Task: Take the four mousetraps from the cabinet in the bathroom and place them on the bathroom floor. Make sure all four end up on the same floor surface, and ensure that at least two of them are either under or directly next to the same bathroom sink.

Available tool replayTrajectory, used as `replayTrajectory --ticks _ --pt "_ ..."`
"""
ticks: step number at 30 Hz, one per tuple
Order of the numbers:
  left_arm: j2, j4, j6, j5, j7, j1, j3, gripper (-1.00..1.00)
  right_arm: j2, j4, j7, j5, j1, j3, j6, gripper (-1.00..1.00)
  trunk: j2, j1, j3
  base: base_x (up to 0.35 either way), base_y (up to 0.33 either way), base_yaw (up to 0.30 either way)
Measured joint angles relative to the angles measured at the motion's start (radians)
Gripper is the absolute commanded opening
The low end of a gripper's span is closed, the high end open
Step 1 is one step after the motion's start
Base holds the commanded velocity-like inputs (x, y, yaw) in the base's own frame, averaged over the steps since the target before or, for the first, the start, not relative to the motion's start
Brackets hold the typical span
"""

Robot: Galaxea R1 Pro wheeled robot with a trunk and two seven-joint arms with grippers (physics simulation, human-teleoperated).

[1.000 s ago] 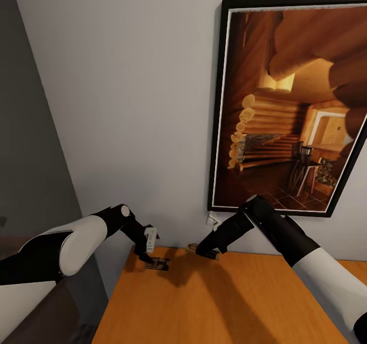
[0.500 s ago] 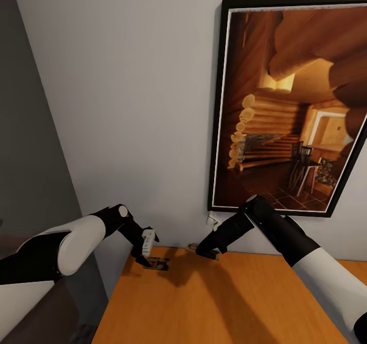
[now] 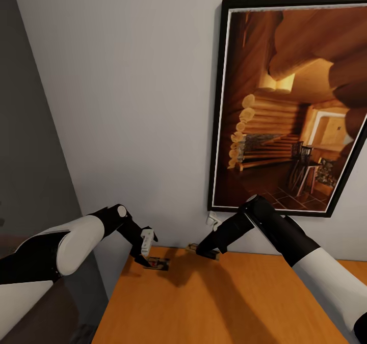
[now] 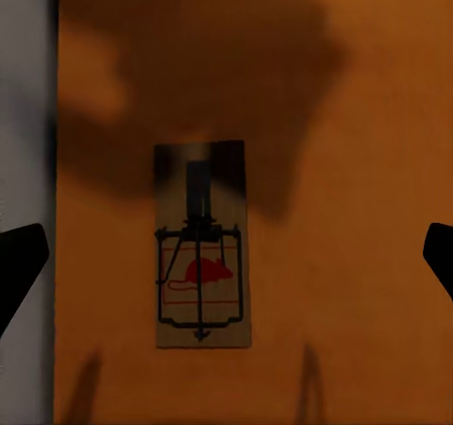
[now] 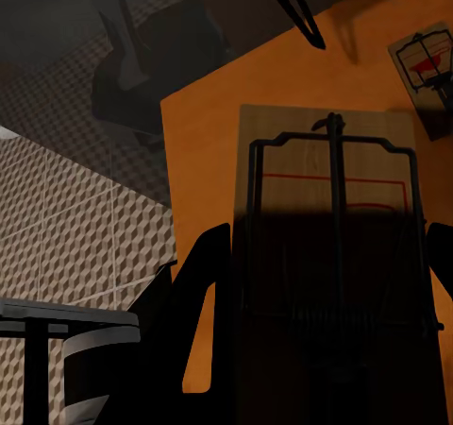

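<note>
Mousetrap (image 4: 203, 246) flat on cabinet (image 3: 229, 303), left gripper (image 3: 148, 259) spread wide over it; right gripper (image 3: 206, 254) clamps second trap (image 5: 326, 255)

Two mousetraps (image 3: 157, 264) (image 5: 332, 255) — flat, brown — one on orange cabinet (image 3: 229, 303), one held above it

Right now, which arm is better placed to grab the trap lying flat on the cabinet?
Left. Its open hand hangs right over that trap, while the right hand looks closed on another trap.
</note>
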Motion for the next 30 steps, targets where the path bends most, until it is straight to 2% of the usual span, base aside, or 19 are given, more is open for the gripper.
replayTrajectory --ticks 30 --pt "-0.003 0.000 0.002 0.000 0.002 0.000 0.000 1.00 0.000 0.000 0.001 -0.001 0.000 0.000 0.000 -1.00 0.000 0.000 0.000 0.000 0.000 0.000"
